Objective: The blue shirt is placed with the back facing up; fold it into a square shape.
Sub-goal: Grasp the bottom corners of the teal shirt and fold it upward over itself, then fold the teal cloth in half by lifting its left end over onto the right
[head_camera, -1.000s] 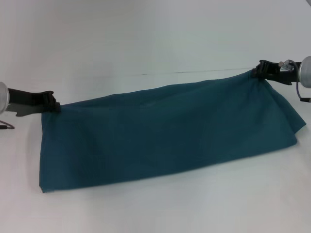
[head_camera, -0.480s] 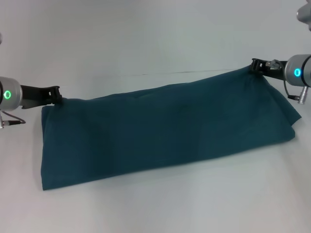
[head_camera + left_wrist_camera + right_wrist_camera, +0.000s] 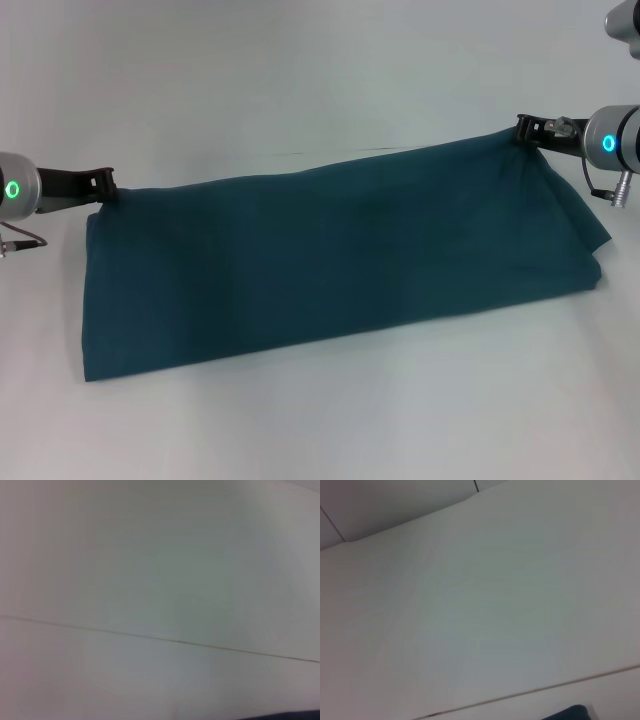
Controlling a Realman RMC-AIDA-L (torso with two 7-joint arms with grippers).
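Left gripper point(image 3: 103, 184) and right gripper point(image 3: 524, 129) fingertips buried in blue shirt point(image 3: 330, 260) corners; both arms cut off by picture edges.

so the blue shirt point(image 3: 330, 260) is a plain dark teal tee, folded into a long wide band across the white surface, its two far corners lifted, right end bunched up a bit

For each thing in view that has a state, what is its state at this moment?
blue shirt: folded into a long band, lying on the table, its two far corners pinched and raised a little.
left hand: shut on the shirt's far left corner, low over the table.
right hand: shut on the shirt's far right corner, holding it slightly higher.
table: white, bearing the shirt.
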